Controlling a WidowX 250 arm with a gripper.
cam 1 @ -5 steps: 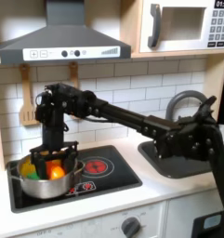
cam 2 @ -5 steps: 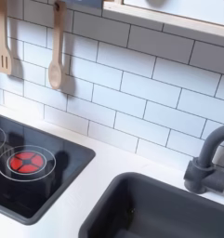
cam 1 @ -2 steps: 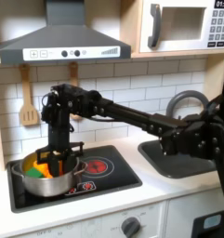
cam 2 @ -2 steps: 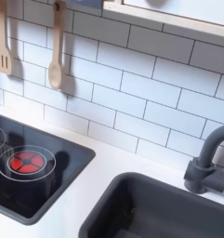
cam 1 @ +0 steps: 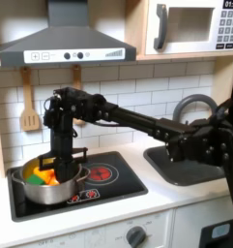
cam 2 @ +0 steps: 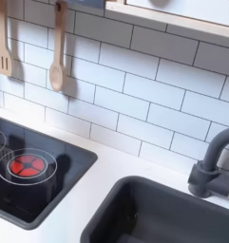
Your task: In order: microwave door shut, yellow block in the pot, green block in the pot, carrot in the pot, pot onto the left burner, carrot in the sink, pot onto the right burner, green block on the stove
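Pincer (cam 1: pixel 58 172) down inside pot (cam 1: pixel 47 185) on left burner, grip unclear; close squarely on carrot (cam 1: pixel 43 177); lift straight, toward sink (cam 1: pixel 190 167) at 3 o'clock.

Steel pot (cam 1: pixel 48 187) on stove's (cam 1: pixel 118 186) left burner in first exterior view, holding carrot (cam 1: pixel 45 178), yellow block (cam 1: pixel 34 175), green block (cam 1: pixel 24 178). Microwave door (cam 1: pixel 182 26) shut. Sink (cam 2: pixel 173 216) dark grey.

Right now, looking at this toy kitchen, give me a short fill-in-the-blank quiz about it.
1. The pot sits on the stove's ____ burner in the first exterior view.
2. The microwave door is ____.
3. The gripper reaches down into the ____.

Missing words: left; shut; pot
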